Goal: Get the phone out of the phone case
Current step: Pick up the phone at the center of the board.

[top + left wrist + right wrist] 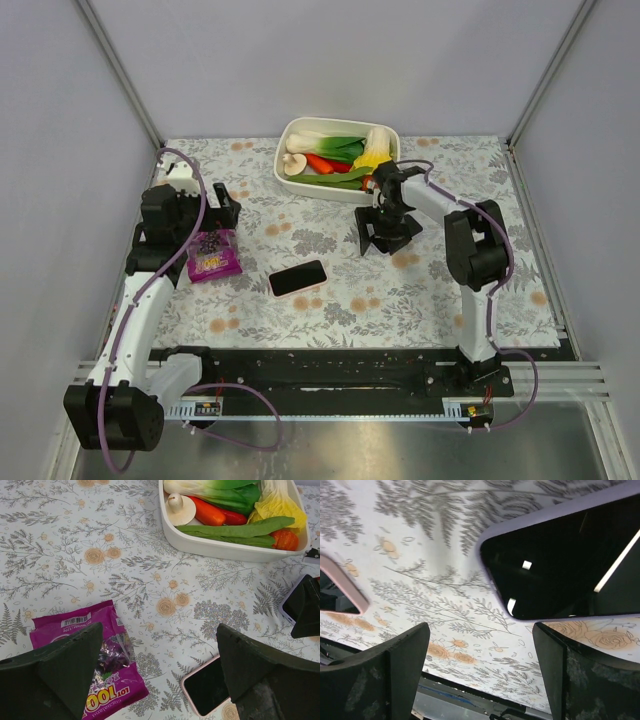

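A phone in a pink case (297,277) lies screen up in the middle of the flowered cloth; it also shows in the left wrist view (207,687) and at the left edge of the right wrist view (340,587). A second phone in a lavender case (560,555) lies screen up just beyond my right gripper (480,630), which is open and hovers low over the cloth with nothing between its fingers. In the top view that gripper (388,238) covers most of this phone. My left gripper (159,645) is open and empty, above the cloth between a candy bag and the pink-cased phone.
A purple candy bag (213,255) lies under the left gripper (225,210), at its left finger. A white dish (283,170) holding toy vegetables stands at the back, close behind the right arm. Grey walls enclose the table on three sides.
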